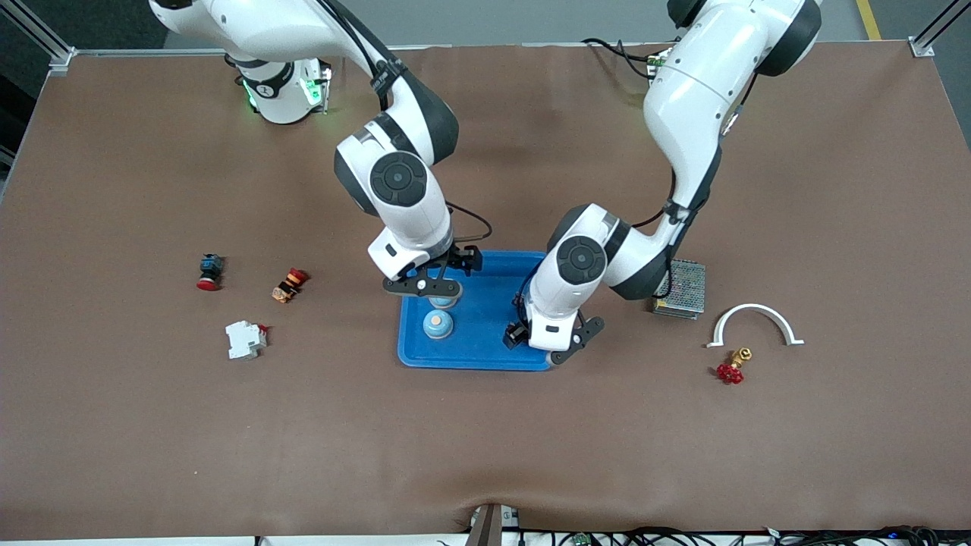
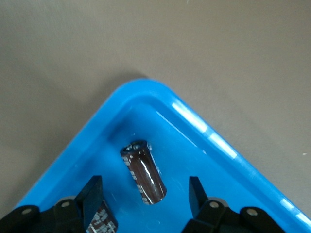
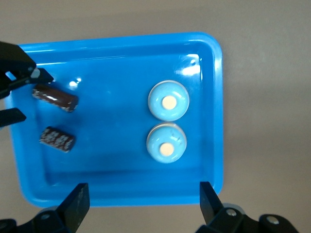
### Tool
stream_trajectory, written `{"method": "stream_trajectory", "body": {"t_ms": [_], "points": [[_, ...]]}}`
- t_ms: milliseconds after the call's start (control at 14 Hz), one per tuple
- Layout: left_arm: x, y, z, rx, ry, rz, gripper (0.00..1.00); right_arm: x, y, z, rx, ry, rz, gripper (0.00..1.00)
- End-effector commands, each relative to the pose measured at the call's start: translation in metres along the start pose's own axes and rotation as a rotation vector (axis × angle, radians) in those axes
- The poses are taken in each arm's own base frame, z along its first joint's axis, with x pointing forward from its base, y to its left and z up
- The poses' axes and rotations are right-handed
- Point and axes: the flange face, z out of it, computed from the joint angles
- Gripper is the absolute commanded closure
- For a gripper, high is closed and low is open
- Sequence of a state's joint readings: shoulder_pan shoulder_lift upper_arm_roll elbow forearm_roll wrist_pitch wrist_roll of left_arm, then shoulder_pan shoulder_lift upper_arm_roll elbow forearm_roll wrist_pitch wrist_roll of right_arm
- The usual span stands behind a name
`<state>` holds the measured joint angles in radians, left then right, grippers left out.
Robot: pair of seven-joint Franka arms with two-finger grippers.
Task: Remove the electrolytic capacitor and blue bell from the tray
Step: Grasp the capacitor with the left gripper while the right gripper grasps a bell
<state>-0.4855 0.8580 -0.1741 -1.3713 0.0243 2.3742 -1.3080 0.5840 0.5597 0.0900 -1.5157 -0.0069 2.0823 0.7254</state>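
A blue tray (image 1: 455, 362) lies mid-table. Two light-blue bells stand in it, one (image 1: 438, 324) nearer the front camera, one (image 1: 442, 300) partly under my right gripper (image 1: 434, 287). They also show in the right wrist view (image 3: 168, 100) (image 3: 166, 142). Two dark brown capacitors (image 3: 55, 97) (image 3: 57, 139) lie at the tray's end toward the left arm. My left gripper (image 1: 552, 350) is open and empty just above one capacitor (image 2: 144, 171). The other capacitor (image 2: 102, 221) is partly hidden by a finger. My right gripper (image 3: 143, 194) is open and empty over the tray's rim (image 3: 121, 199).
Toward the right arm's end lie a red push button (image 1: 209, 271), an orange-red switch (image 1: 289, 285) and a white breaker (image 1: 245, 339). Toward the left arm's end lie a metal mesh box (image 1: 680, 288), a white arc clamp (image 1: 754, 322) and a red valve (image 1: 732, 368).
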Motion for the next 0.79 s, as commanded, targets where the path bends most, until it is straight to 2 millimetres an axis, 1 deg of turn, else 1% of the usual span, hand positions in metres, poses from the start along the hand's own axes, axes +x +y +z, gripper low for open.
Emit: {"method": "stream_trajectory", "body": {"t_ms": [0,72,143,358,429,501,573,716], "points": [[-0.005,0.004,0.019,-0.024,0.001,-0.025,0.28,0.011,0.005,0.013,-0.012,0.013,-0.078,0.0],[-0.004,0.003,0.023,-0.024,0.002,-0.026,0.32,0.013,0.006,0.018,-0.01,0.016,-0.08,0.0],[-0.005,0.001,0.029,-0.017,-0.002,-0.027,0.32,0.012,0.005,0.023,-0.012,0.013,-0.083,0.0],[-0.005,-0.002,0.038,-0.007,-0.005,-0.026,0.36,0.017,0.008,0.042,-0.013,0.012,-0.081,0.0],[-0.005,-0.003,0.04,-0.004,-0.006,-0.026,0.39,0.017,0.008,0.047,-0.012,0.012,-0.091,0.0],[-0.005,-0.003,0.042,-0.002,-0.007,-0.026,0.49,0.015,0.006,0.054,-0.016,0.008,-0.121,0.0],[-0.005,-0.002,0.04,-0.004,-0.006,-0.026,0.62,0.016,0.008,0.06,-0.015,0.013,-0.137,0.0],[-0.005,0.0,0.032,-0.011,-0.004,-0.024,0.92,0.012,0.013,0.078,-0.001,0.029,-0.163,0.0]]}}
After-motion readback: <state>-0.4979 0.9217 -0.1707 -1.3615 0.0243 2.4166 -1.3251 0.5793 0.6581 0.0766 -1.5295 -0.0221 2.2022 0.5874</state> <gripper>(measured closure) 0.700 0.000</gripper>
